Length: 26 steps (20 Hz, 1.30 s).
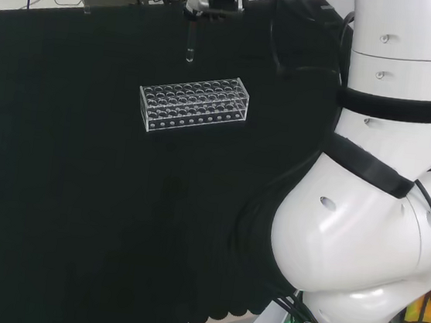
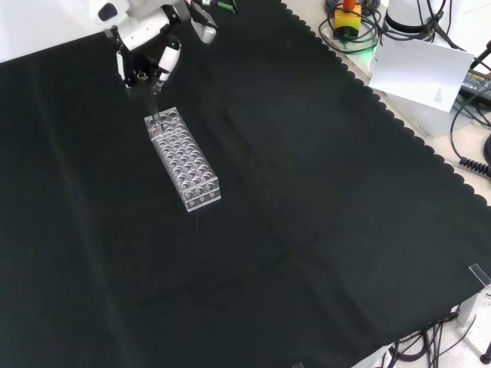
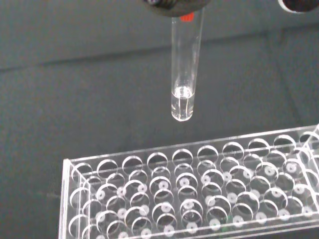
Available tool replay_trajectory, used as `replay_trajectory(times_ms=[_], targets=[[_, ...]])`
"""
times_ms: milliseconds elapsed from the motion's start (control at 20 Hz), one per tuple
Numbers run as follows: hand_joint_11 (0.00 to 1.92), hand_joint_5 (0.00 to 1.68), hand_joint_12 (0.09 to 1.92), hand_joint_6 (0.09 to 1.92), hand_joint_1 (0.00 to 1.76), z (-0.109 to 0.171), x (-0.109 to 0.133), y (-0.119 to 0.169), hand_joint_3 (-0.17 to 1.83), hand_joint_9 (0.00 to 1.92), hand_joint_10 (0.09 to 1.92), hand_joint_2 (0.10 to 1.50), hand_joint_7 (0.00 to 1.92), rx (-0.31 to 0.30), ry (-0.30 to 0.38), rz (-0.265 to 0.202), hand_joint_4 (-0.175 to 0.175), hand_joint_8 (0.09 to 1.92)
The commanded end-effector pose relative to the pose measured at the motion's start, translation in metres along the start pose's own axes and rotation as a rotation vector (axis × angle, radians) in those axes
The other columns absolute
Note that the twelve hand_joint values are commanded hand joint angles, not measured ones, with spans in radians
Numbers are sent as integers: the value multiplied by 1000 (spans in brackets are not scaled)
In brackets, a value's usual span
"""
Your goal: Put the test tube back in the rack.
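- Wrist view is showing the clear plastic test tube rack point(image 3: 199, 194) with rows of round holes lying nearest, below the hand.
- Above it, the clear glass test tube point(image 3: 183, 69) is hanging upright, its rounded bottom apart from the rack.
- Farther up, the black and white hand point(image 2: 146, 46) is pinching the tube's top between curled fingers.

Arm — white links, large at the head view's right, reaching toward the far edge of the desk. Hand point(image 2: 146, 54) — black and white, at the front view's top left, fingers point(image 2: 167, 61) pointing down and pinched on an upright test tube point(image 3: 184, 74) — held clear above the desk
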<state>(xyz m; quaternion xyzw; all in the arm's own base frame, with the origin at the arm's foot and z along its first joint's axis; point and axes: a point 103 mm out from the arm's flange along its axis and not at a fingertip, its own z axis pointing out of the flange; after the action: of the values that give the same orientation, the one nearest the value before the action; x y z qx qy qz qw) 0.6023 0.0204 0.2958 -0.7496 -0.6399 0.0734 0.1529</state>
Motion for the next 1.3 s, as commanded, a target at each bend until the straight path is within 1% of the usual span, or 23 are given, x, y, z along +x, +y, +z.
replay_trajectory(times_ms=[50,800,1050,1300], targets=[[1368,1389,785,315,1233,15,1,3,-175,1682,379,1044,1674,25,9,-4,-175,604],[1369,1390,785,314,1233,39,26,13,-175,1682,380,1044,1674,68,12,-38,-175,605],[1369,1390,785,313,1233,48,27,15,-175,1683,380,1044,1674,83,9,-39,-175,606],[1369,1390,785,313,1233,51,24,17,-175,1683,381,1044,1674,90,-4,-38,-175,606]])
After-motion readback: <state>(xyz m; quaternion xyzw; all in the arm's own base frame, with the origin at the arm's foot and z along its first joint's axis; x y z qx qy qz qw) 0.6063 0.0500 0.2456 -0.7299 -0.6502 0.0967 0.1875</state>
